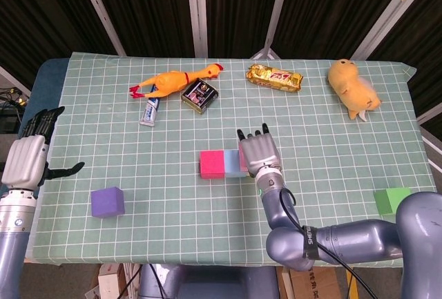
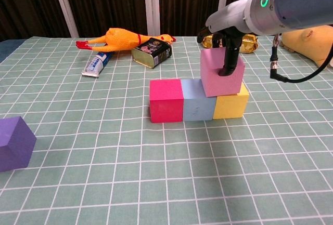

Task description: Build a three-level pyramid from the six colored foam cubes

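Chest view shows the right hand [image 2: 227, 38] gripping the pink cube [image 2: 222, 73], tilted on the base row's right end; next, level and release it.

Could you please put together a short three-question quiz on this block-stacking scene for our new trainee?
1. True or false: the pink cube sits level and centred on the base row.
2. Which cube lies nearest the left hand? A) green cube B) purple cube C) yellow cube
3. Fill in: in the base row, the light blue cube stands between the yellow cube and the ___ cube.

Key:
1. False. The right hand holds it tilted, over the seam between the light blue and yellow cubes.
2. B
3. magenta
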Motion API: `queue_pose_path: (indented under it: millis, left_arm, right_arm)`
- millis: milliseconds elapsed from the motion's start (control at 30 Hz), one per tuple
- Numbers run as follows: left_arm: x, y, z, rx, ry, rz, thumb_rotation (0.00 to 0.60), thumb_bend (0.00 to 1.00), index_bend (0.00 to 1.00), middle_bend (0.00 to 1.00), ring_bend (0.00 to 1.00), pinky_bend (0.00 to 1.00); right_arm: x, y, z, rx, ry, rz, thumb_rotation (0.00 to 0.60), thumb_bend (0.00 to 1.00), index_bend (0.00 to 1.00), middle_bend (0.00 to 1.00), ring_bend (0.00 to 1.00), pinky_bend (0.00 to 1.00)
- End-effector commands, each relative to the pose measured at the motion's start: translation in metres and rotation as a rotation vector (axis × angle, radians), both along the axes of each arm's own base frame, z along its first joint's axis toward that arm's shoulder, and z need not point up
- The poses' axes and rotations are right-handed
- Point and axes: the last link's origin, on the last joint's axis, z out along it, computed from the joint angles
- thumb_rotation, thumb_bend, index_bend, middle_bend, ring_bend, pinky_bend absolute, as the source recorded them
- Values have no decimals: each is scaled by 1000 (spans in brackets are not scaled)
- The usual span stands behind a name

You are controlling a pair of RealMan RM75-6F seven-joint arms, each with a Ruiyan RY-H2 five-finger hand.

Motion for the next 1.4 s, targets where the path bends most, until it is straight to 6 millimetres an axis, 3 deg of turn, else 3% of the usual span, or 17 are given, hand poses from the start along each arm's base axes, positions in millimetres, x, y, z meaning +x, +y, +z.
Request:
queue_pose_path:
  millis: [33, 600, 1400]
  left_arm:
    - [0, 0, 0, -1, -1, 0, 600, 87, 0, 65, 9, 71]
    - [-1, 0, -1, -1, 1, 2, 600, 87, 0, 65, 9, 72]
    - [0, 0, -1, -1, 3, 2, 600, 87, 0, 65, 9, 72]
  right_arm:
    - [0, 0, -1, 2, 2, 2, 600, 365, 0, 320, 200, 0]
    - [-3, 0, -6, 5, -5, 6, 600, 365, 0, 316, 180, 0]
    - [-6, 3, -8, 5, -3, 5, 600, 364, 0, 104, 87, 0]
